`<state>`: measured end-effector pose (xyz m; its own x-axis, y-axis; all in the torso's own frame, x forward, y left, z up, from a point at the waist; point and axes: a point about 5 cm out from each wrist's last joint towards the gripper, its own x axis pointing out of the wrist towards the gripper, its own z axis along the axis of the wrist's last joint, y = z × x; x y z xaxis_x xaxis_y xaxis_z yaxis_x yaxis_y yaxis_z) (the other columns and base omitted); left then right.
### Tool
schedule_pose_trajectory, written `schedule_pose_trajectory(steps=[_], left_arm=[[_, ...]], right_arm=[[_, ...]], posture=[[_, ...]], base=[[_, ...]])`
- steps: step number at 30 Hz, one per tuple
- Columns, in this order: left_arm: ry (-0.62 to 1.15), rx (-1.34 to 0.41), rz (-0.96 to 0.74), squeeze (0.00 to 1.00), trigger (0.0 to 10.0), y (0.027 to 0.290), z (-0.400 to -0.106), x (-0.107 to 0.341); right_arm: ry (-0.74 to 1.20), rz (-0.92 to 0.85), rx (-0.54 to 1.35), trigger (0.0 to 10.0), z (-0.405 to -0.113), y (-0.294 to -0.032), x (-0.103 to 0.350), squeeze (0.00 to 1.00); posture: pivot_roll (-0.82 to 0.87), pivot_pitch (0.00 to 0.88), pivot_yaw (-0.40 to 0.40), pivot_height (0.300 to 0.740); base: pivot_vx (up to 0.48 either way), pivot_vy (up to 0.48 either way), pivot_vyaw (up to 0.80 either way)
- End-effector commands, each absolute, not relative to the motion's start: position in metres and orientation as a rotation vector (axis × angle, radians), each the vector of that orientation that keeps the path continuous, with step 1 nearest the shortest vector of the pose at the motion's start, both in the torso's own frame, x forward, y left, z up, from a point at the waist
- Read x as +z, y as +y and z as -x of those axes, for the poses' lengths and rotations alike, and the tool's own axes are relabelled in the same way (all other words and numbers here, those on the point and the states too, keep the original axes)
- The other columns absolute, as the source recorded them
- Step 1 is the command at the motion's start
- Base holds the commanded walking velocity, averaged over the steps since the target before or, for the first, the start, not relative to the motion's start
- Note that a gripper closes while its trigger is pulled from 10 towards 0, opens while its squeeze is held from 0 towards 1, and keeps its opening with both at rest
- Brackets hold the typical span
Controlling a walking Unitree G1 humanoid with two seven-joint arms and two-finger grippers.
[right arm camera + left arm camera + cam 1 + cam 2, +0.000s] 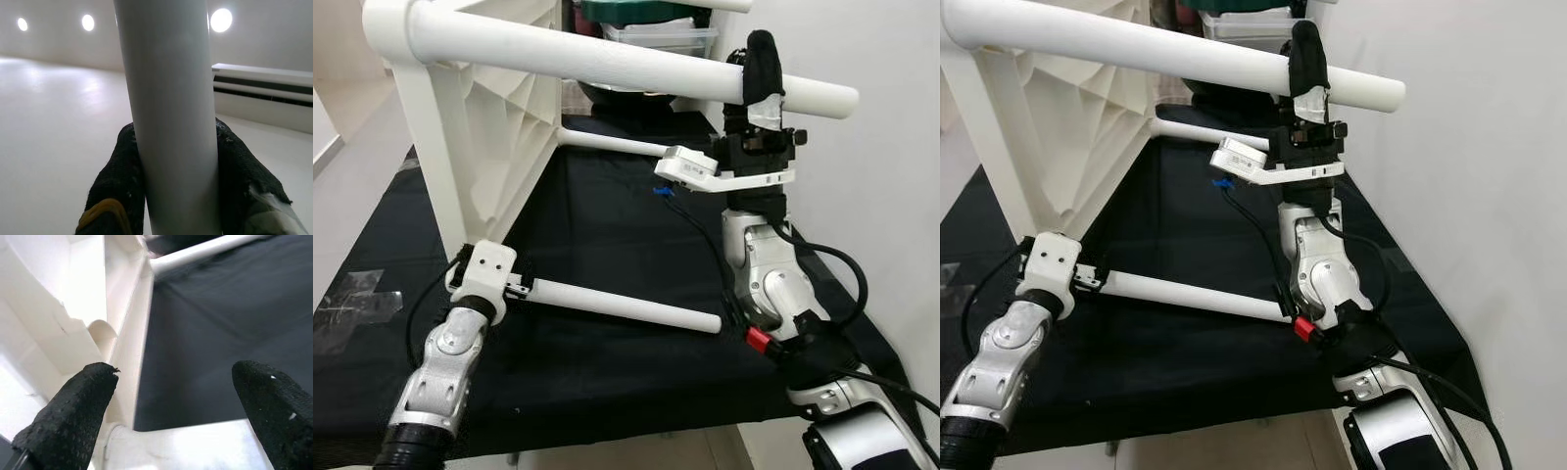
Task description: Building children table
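A white children's table lies on its side, its top (480, 127) upright at the left of a black-covered bench (607, 225). Its upper leg (607, 59) juts out to the right. My right gripper (762, 69) reaches up from below and is shut on this leg near its free end; both fingers (122, 176) press its sides. A lower leg (617, 305) stretches just above the cloth near the front. My left gripper (176, 401) is at that leg's table-side end, open, with the leg (195, 448) lying across near the base of its fingers.
Another leg (607, 142) sticks out from the table top farther back. A white wall (1489, 147) stands close on the right. Plastic bins (656, 29) sit behind the bench. A patch of clear tape (352, 304) on the cloth lies to the left.
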<state>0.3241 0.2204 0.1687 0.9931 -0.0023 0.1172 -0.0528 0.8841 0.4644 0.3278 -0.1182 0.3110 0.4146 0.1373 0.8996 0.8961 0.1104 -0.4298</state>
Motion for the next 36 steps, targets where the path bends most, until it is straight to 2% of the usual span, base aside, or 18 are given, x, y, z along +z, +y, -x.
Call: schedule_pose_trajectory(steps=[1,2,3,7,14,17,18,22,24,29,33,36], left_arm=[[-0.166,0.296,-0.541,0.0,10.0,0.277,-0.318,0.197],[-0.199,0.318,-0.582,0.0,10.0,0.288,-0.32,0.213],[-0.199,0.318,-0.582,0.0,10.0,0.288,-0.32,0.213],[-0.309,0.44,-0.696,0.0,10.0,0.324,-0.326,0.275],[-0.399,0.512,-0.754,0.0,10.0,0.334,-0.328,0.32],[-0.431,0.507,-0.768,0.0,10.0,0.333,-0.33,0.335],[-0.473,0.499,-0.791,0.0,10.0,0.33,-0.332,0.352],[-0.561,0.488,-0.851,0.0,10.0,0.321,-0.335,0.383],[-0.561,0.488,-0.851,0.0,10.0,0.321,-0.335,0.383],[-0.673,0.454,-0.927,0.0,10.0,0.3,-0.341,0.425],[-0.695,0.448,-0.93,0.0,10.0,0.295,-0.341,0.434],[-0.734,0.437,-0.919,0.0,10.0,0.287,-0.342,0.445]], right_arm=[[-0.931,1.261,-0.879,0.0,-0.328,-0.154,0.32,0.0],[-0.932,1.251,-0.891,0.0,-0.328,-0.157,0.323,0.0],[-0.932,1.251,-0.891,0.0,-0.328,-0.157,0.323,0.0],[-0.925,1.217,-0.944,0.0,-0.328,-0.172,0.332,0.0],[-0.86,1.137,-0.96,0.0,-0.332,-0.183,0.335,0.0],[-0.816,1.109,-0.944,0.0,-0.335,-0.187,0.33,0.0],[-0.733,1.054,-0.907,0.0,-0.339,-0.193,0.318,0.0],[-0.612,0.947,-0.867,0.0,-0.343,-0.2,0.295,0.0],[-0.612,0.947,-0.867,0.0,-0.343,-0.2,0.295,0.0],[-0.596,0.867,-0.88,0.0,-0.342,-0.209,0.294,0.0],[-0.581,0.837,-0.866,0.0,-0.342,-0.21,0.293,0.0],[-0.474,0.758,-0.799,0.0,-0.344,-0.208,0.272,0.0]], posture=[[0.08,0.045,-0.071,0.74],[0.09,0.043,-0.067,0.74],[0.09,0.043,-0.067,0.74],[0.11,0.038,-0.055,0.74],[0.11,0.031,-0.043,0.74],[0.12,0.027,-0.04,0.74],[0.12,0.026,-0.041,0.74],[0.13,0.019,-0.036,0.74],[0.13,0.019,-0.036,0.74],[0.13,0.013,-0.023,0.74],[0.14,0.011,-0.021,0.74],[0.14,0.016,-0.019,0.74]], base=[[0.0,0.0,0.0],[0.0,0.0,0.0],[0.0,0.0,0.0],[0.0,0.0,0.0],[0.0,0.0,0.0],[0.0,0.0,0.0],[0.0,0.0,0.0],[0.0,0.0,0.0],[0.0,0.0,0.0],[0.0,0.0,0.0],[0.0,0.0,0.0],[0.0,0.0,0.0]])
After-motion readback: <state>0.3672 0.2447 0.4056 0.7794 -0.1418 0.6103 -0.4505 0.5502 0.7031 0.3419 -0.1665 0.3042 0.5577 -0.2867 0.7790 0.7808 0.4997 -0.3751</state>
